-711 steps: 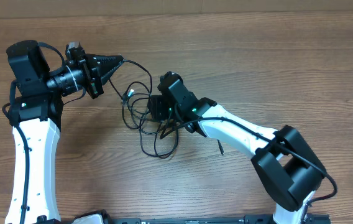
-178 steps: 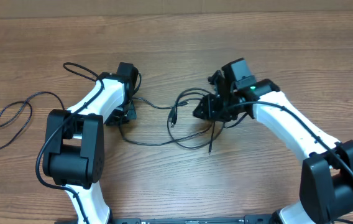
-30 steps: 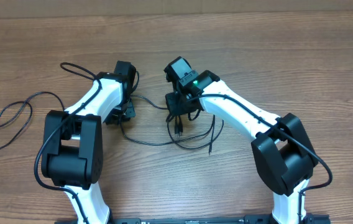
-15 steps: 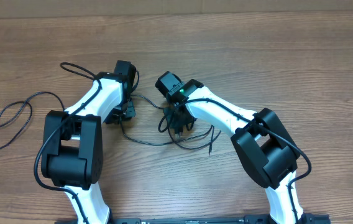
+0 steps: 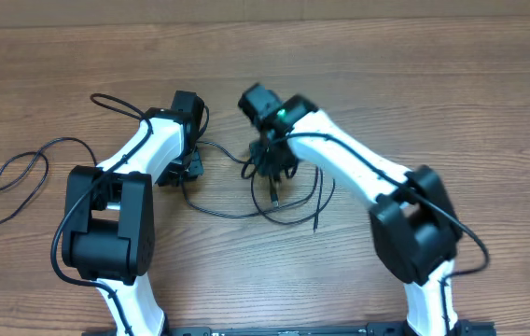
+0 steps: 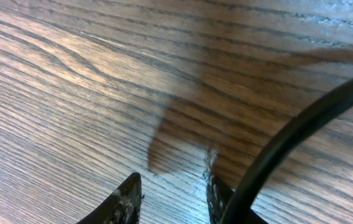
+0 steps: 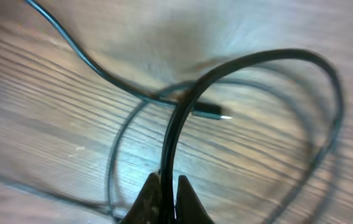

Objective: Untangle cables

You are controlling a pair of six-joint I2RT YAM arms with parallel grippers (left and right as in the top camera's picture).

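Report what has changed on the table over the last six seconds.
The right gripper travelled across the tangle toward the left arm and, in the last second, shut on a cable loop, which now arches up from between its fingers. The left gripper stayed low over the wood beside the tangle, fingers apart. The separated cable on the table's far left has not moved.

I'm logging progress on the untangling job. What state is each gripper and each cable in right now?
Right gripper: shut on a cable loop.
Left gripper: open, nothing between its tips.
Centre cables: tangled, loops overlapping.
Far-left cable: apart from the rest, lying loose.
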